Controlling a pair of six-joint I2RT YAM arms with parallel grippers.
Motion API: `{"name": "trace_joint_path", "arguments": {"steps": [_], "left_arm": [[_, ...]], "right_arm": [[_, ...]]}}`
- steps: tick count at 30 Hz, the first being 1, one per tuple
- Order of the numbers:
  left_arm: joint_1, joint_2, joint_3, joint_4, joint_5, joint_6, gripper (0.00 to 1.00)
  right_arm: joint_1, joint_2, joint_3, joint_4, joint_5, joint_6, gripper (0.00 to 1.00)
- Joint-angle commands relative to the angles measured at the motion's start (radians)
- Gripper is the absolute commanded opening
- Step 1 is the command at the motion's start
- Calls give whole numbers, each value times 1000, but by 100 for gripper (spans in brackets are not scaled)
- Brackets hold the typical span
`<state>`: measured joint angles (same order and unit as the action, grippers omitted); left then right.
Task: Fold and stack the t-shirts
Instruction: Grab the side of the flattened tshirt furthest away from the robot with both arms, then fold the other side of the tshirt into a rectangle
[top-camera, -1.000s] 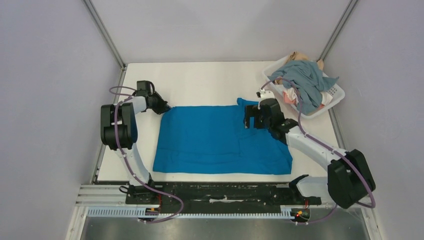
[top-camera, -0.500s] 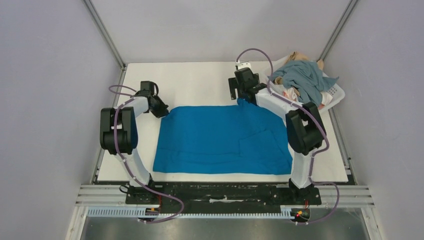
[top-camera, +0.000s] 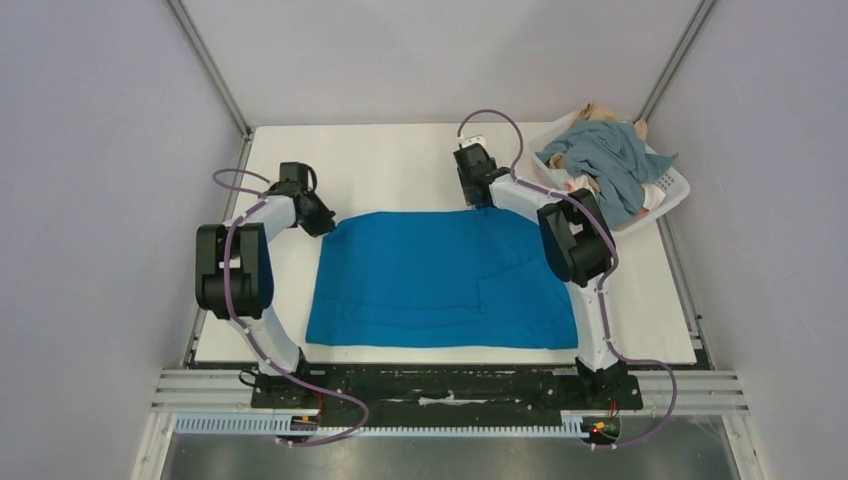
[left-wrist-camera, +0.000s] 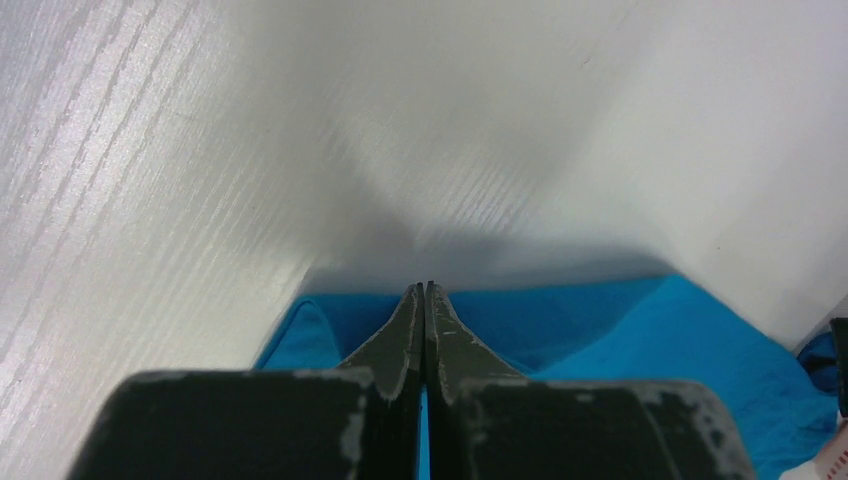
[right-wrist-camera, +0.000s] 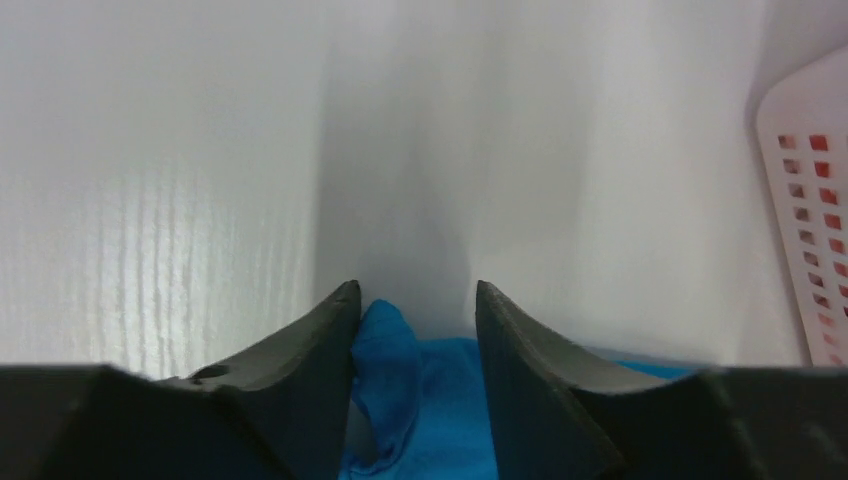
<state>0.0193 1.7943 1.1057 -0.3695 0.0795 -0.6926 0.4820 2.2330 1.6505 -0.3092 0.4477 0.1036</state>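
Observation:
A bright blue t-shirt (top-camera: 440, 280) lies spread flat on the white table. My left gripper (top-camera: 322, 226) is at its far left corner, shut, with a thin strip of blue cloth pinched between the jaws (left-wrist-camera: 426, 288). My right gripper (top-camera: 478, 200) sits low at the shirt's far edge, right of the middle. In the right wrist view its jaws (right-wrist-camera: 417, 295) stand apart around a raised fold of the blue t-shirt (right-wrist-camera: 400, 350), which touches the left finger only. More t-shirts are heaped in the basket, a grey-blue one (top-camera: 610, 160) on top and a peach one (top-camera: 598, 112) behind.
The white slotted basket (top-camera: 672, 195) stands at the table's far right corner, close to my right arm, and its wall shows in the right wrist view (right-wrist-camera: 810, 200). Grey walls enclose the table on three sides.
My right arm swung from over the shirt's right part to its far edge, right of the middle, and its jaws narrowed around a fold. The left gripper stayed put, shut on its corner.

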Motion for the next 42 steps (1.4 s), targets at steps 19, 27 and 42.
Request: {"name": "trace_joint_path", "arguments": {"steps": [19,27,42], "left_arm": [[-62,-256,-143,11,-41,72,2],[-63,-408,-290,67,-64,42,2],[-61,-794,-556,26,-250,-89,2]], "right_arm": [[5,-455,-476,175,46,138,0],[71,-629,-679,108,125,245,2],[236,-805,-875,-75,267,488,9]]}}
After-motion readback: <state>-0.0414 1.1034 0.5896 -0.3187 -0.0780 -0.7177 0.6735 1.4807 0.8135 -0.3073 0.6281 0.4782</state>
